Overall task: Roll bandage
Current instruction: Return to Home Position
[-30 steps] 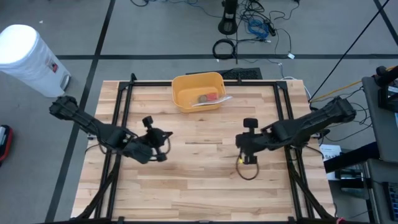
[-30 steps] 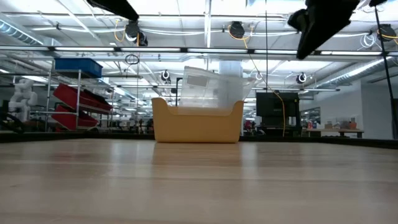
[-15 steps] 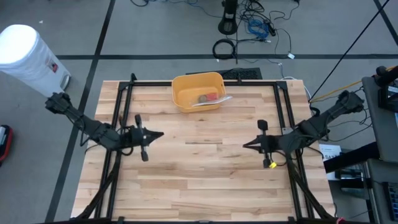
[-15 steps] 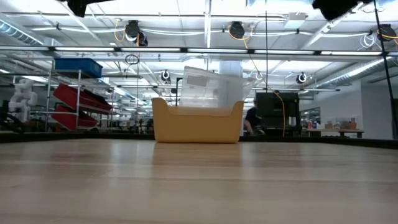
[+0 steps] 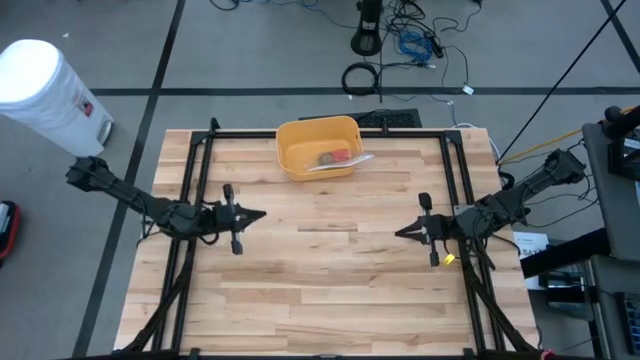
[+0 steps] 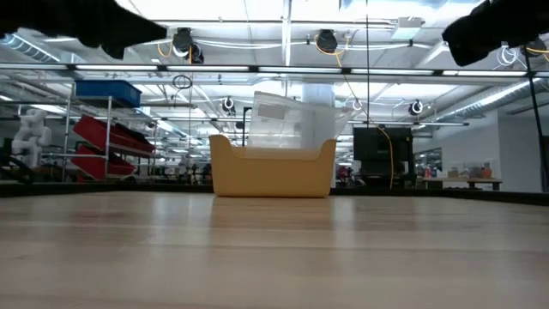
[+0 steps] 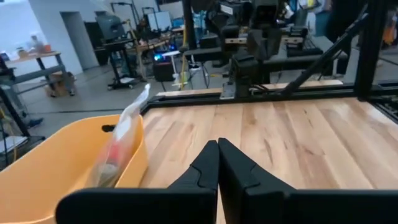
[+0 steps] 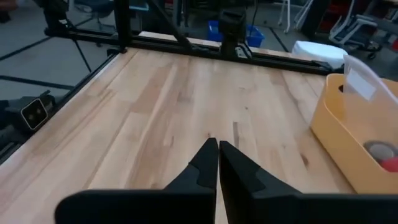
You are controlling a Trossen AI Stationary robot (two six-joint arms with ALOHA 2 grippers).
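A yellow bin stands at the table's far middle edge. In it lies a clear plastic bag with a tan roll, apparently the bandage, and something red. My left gripper hovers shut over the table's left half, its fingers level and pointing toward the middle. My right gripper hovers shut over the right half, its fingers pointing toward the middle and slightly down. Both are well away from the bin and hold nothing.
Bare wood lies between and in front of the grippers. Black frame rails run along the table's left, right and far sides. A white barrel stands on the floor beyond the far left corner.
Both arms have drawn back from the table's middle, the left toward the left edge and the right toward the right edge. Both grippers have tipped up from pointing down at the wood to pointing about level toward the middle.
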